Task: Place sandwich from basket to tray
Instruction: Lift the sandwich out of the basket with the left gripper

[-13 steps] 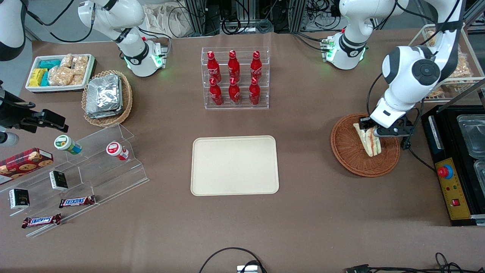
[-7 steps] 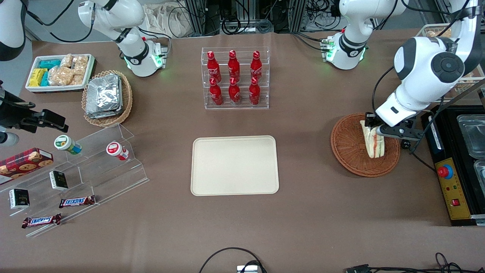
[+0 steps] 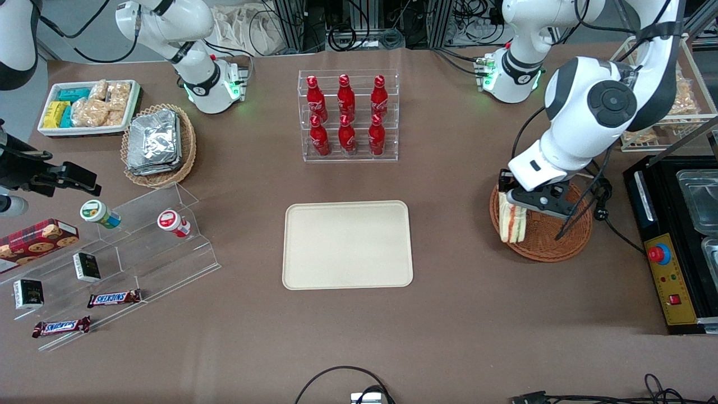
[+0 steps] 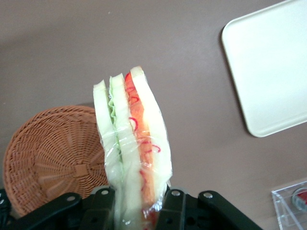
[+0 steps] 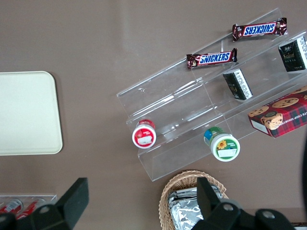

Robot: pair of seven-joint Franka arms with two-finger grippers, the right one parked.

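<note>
The pincer (image 3: 513,203) pinches the sandwich (image 3: 512,222), hanging over the basket (image 3: 555,247) rim nearest the tray (image 3: 347,245). Carry it level, grip firm, then lower near the tray's middle.

My gripper (image 3: 513,203) holds the sandwich (image 3: 512,222) above the basket's (image 3: 547,244) rim nearest the tray (image 3: 348,245), which lies on the tabletop (image 3: 460,308) toward the parked arm.

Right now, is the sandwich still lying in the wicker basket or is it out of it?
Out. The gripper holds the sandwich between its fingers, lifted over the basket's rim, and the basket is empty.
</note>
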